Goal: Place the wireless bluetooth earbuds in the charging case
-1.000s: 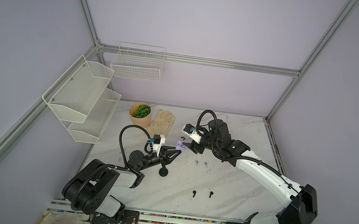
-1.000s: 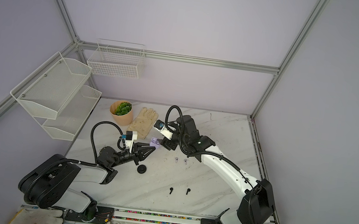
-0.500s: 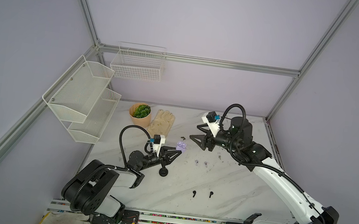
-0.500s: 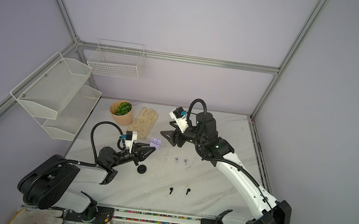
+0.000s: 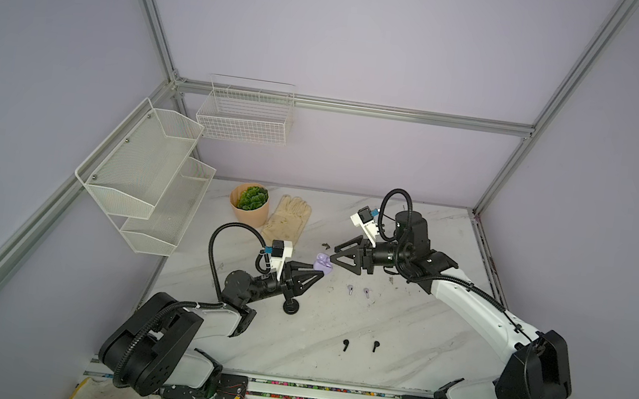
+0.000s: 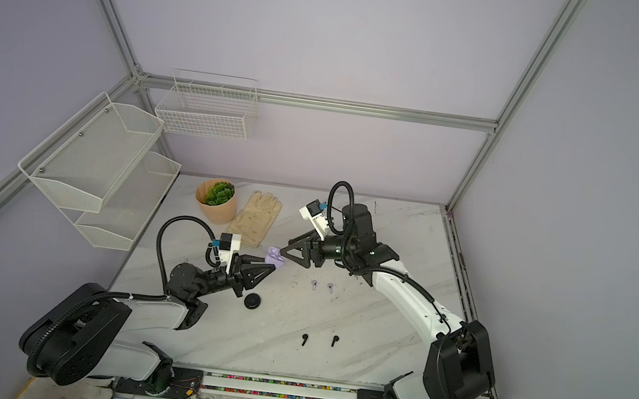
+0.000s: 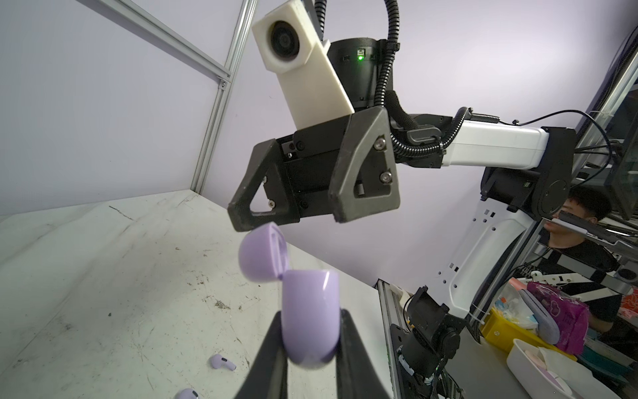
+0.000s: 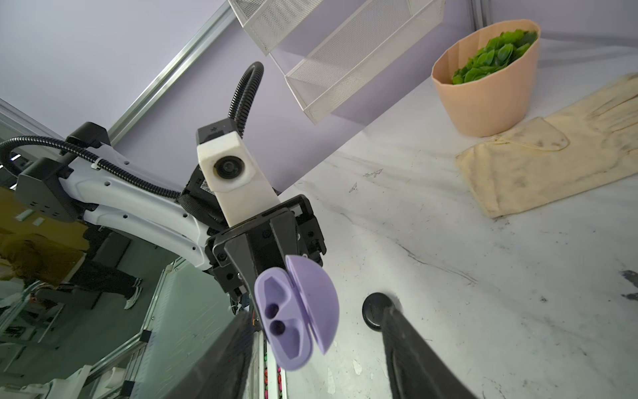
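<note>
Lilac earbuds: you have both point(image 5: 350, 289) point(image 5: 366, 291) lying loose on the counter point(image 5: 398, 324), side by side with a small gap, near its middle. Neither sits in a case.
Black earbuds: your other pair point(image 5: 345, 344) point(image 5: 375, 345) lies closer to the front edge, also side by side, well apart from the lilac pair.
Charging case: the lilac one point(image 5: 323, 262) is lifted off the counter, between the two arms and beyond the lilac earbuds. Its lid is swung open on the hinge. In the right wrist view the open mouth point(image 8: 293, 321) faces the camera and you can see two dark round sockets.
Left claw: yours point(image 5: 315, 272) is clamped on the case's lower body. In the left wrist view both fingers point(image 7: 272, 345) press its sides, with the lid end pointing away.
Right claw: yours point(image 5: 333, 254) has its jaws spread and grips nothing. It faces the left claw, its tips right at the open lid. One fingertip point(image 7: 238, 221) sits just over the lid's rim, and you cannot tell whether it touches.
Black case: a round, closed one point(image 5: 291, 308) rests on the counter just beside the left claw, on its near side.
Far corner: a peach pot point(image 5: 249, 208) of green leaves stands beside a flat cream glove point(image 5: 288, 217), well behind both claws.
</note>
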`<action>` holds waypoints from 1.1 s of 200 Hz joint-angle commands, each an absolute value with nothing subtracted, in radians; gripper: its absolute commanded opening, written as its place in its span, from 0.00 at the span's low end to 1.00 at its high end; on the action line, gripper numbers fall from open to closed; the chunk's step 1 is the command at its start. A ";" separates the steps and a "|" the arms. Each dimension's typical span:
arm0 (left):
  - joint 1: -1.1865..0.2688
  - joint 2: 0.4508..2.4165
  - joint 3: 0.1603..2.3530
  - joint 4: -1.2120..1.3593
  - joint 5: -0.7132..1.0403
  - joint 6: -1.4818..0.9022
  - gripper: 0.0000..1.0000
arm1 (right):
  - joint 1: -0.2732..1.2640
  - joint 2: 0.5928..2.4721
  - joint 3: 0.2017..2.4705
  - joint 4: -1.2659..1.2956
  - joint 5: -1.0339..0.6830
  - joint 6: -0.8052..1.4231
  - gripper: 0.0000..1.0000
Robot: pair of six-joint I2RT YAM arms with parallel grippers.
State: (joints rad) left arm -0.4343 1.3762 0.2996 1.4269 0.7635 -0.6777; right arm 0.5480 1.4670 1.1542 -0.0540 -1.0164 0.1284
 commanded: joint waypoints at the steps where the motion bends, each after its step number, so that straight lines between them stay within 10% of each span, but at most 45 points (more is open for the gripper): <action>1: -0.440 1.376 0.339 1.502 0.791 -0.689 0.00 | 0.543 1.473 1.144 0.025 -1.076 0.188 0.63; 220: -0.449 1.378 0.347 1.503 0.794 -0.687 0.00 | 0.585 1.549 1.146 0.069 -1.139 0.176 0.44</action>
